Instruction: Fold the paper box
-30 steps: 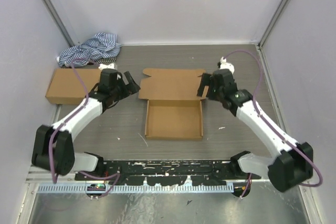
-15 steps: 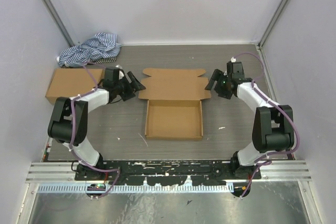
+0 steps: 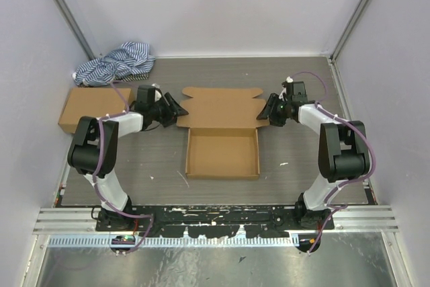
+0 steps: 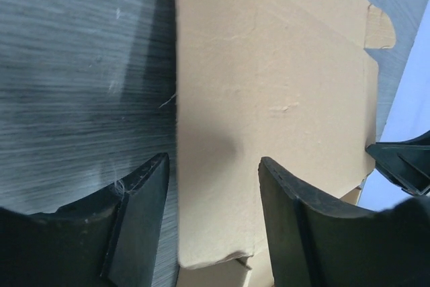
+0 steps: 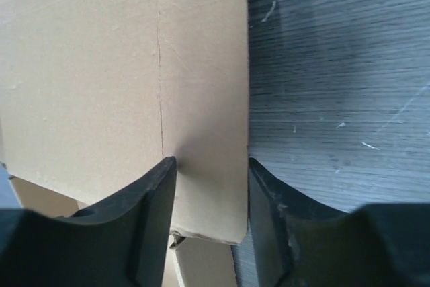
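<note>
The paper box lies mid-table: a brown tray (image 3: 222, 152) with raised walls, and its lid panel (image 3: 222, 107) flat behind it. At the lid's left edge, my left gripper (image 3: 176, 109) is low and open. In the left wrist view one finger (image 4: 144, 199) is on the table and the other finger (image 4: 289, 206) over the lid (image 4: 269, 92). My right gripper (image 3: 267, 111) is open at the lid's right edge. Its fingers (image 5: 151, 206) straddle the narrow side flap (image 5: 205, 99), and the outer one meets the flap's edge.
A ready-made brown cardboard box (image 3: 87, 109) sits at the left, close behind my left arm. A blue-white striped cloth (image 3: 114, 64) is bunched in the back left corner. Walls close in the table on three sides, and a metal rail (image 3: 201, 220) runs along the near edge.
Both arms have folded in and dropped low, bringing the grippers to the lid's side edges. Both pairs of jaws have narrowed from wide open.
</note>
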Available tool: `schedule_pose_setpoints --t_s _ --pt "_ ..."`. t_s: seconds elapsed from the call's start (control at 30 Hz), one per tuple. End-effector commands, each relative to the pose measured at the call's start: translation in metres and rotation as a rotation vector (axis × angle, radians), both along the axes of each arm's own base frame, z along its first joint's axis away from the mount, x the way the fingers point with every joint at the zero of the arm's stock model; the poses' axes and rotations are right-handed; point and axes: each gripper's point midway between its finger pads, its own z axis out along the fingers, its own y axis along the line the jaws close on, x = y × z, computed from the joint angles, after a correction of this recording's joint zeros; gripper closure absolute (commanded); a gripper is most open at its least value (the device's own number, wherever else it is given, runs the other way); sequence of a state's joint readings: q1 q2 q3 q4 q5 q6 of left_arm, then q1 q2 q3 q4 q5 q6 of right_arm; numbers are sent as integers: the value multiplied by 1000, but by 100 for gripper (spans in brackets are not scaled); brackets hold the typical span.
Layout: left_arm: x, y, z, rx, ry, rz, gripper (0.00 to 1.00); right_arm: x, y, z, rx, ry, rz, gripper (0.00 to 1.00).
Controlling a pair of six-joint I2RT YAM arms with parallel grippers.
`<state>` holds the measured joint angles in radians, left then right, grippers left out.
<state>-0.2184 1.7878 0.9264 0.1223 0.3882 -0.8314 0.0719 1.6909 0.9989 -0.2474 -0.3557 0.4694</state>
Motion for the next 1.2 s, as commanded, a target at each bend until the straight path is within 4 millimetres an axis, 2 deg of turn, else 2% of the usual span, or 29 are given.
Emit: schedule_pose_setpoints --t_s 0.0,0.2,0.43,0.57,0.73,0.8,0.83,0.9,0.97,1.0,1.03,1.17 --pt "18 -6 30 -32 -92 -14 41 15 13 32 36 -123 50 53" --pt "17 -9 46 -24 -114 -37 53 14 21 44 -131 -143 75 61" --pt "7 -9 63 136 -151 -72 54 11 36 63 -298 -188 92 63" --pt "3 -11 64 257 -148 -112 55 11 45 68 -370 -199 113 68" --pt "-1 -8 53 384 -106 -134 57 8 53 64 -445 -189 141 76" --pt "-3 -6 49 434 -92 -148 58 7 54 62 -475 -183 146 83" --pt "-4 -3 48 467 -88 -144 60 7 54 62 -497 -184 145 88" --pt "-7 -1 47 507 -89 -152 66 7 50 62 -547 -185 126 90" --pt "-8 4 51 558 -100 -142 82 5 48 62 -583 -188 112 92" --pt "-9 4 53 577 -111 -141 94 4 48 63 -595 -193 109 92" --pt "-10 6 56 591 -128 -134 99 2 48 65 -600 -199 105 92" --pt "-16 11 77 628 -225 -94 100 -7 48 70 -583 -218 102 92"
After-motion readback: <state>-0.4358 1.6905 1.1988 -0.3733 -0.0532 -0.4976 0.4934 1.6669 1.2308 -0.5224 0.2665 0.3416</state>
